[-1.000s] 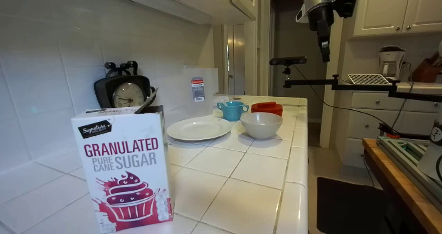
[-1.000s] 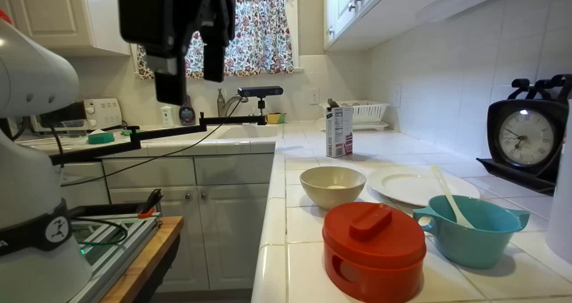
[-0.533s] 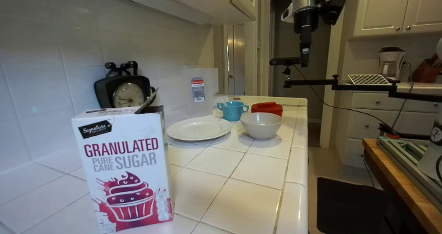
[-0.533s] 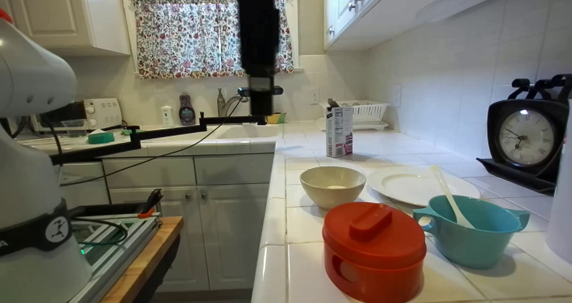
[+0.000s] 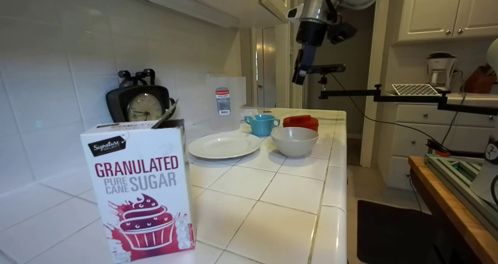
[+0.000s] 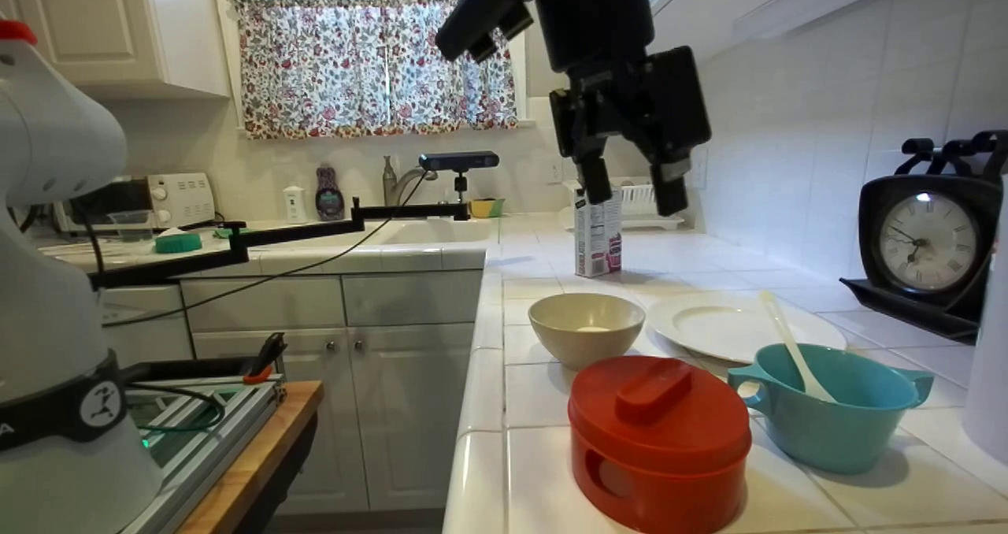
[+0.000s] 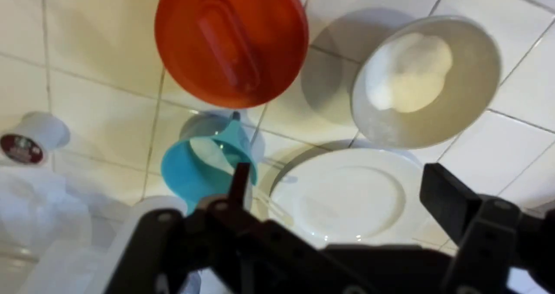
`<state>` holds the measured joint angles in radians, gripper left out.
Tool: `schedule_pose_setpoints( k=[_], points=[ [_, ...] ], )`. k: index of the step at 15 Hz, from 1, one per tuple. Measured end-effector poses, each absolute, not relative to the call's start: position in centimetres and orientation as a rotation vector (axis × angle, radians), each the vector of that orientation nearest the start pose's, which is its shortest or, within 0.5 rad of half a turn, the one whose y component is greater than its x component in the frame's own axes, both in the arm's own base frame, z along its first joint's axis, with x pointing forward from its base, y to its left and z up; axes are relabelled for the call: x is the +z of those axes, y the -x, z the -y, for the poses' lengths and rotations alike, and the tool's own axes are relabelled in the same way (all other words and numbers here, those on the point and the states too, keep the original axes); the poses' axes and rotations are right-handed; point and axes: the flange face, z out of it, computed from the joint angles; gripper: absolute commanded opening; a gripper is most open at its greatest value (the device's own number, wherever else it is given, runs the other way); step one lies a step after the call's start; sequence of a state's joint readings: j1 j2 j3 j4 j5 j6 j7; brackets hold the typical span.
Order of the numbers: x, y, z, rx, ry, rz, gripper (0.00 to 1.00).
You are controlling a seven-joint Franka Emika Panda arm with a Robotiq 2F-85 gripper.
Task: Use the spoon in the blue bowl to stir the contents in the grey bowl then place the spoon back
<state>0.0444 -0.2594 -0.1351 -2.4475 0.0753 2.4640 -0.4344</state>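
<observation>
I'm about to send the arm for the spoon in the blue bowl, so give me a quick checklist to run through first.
1. The gripper open and carrying nothing: ok.
2. The spoon in the blue bowl, with its upper end above the rim: ok.
3. The gripper down at the spoon: not ok, it hangs above and apart from it.
4. The grey bowl upright with something to stir: ok, white contents show in the wrist view.
5. Enough room to pass the red container near the blue bowl: cannot tell.
6. The spoon staying put when touched: cannot tell; it leans, so it may slide.
</observation>
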Motion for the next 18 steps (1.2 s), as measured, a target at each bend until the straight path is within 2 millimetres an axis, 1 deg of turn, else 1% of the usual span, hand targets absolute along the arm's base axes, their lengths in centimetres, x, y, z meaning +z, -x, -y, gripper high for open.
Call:
schedule_pose_setpoints(
  k=[2, 5, 8, 10, 11, 15, 16, 18],
  points=[
    [41.6, -48.6, 4.5, -0.565, 3.067, 0.562, 1.0],
    [39.8, -50.2, 4.1, -0.703, 3.056, 0.753, 1.0],
    [38.1, -51.3, 3.0, -0.82, 3.017, 0.955, 1.0],
    [37.8, -51.7, 1.8, -0.892, 2.979, 1.057, 1.0],
    [37.9, -51.7, 1.5, -0.906, 2.969, 1.079, 1.0],
    [38.0, -51.7, 1.9, -0.913, 2.97, 1.093, 1.0],
    [37.9, -51.8, 1.9, -0.914, 2.972, 1.092, 1.0],
    [37.1, -52.0, 2.1, -0.921, 2.986, 1.09, 1.0]
  ],
)
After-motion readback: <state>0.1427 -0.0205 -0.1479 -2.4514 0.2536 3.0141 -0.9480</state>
